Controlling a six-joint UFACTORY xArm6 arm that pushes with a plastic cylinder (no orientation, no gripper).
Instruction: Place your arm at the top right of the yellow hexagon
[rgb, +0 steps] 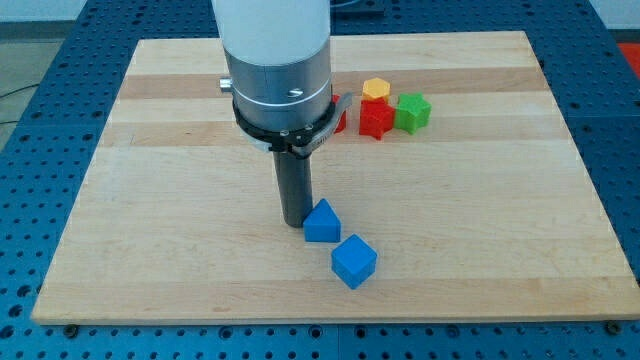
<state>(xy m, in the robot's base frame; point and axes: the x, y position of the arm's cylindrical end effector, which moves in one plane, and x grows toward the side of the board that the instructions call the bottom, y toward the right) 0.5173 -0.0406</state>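
Note:
The yellow hexagon (376, 88) lies near the board's top, right of centre. A red star-like block (376, 119) sits just below it, touching or nearly so, and a green star-like block (412, 112) is at the red one's right. My tip (294, 220) rests on the board well below and left of the yellow hexagon. It stands right beside the left edge of a blue triangular block (321, 222). A blue cube (353, 261) lies just below and right of that block.
Another red block (339, 121) is partly hidden behind the arm's metal flange (282, 95). The wooden board (150, 200) lies on a blue perforated table (30, 90).

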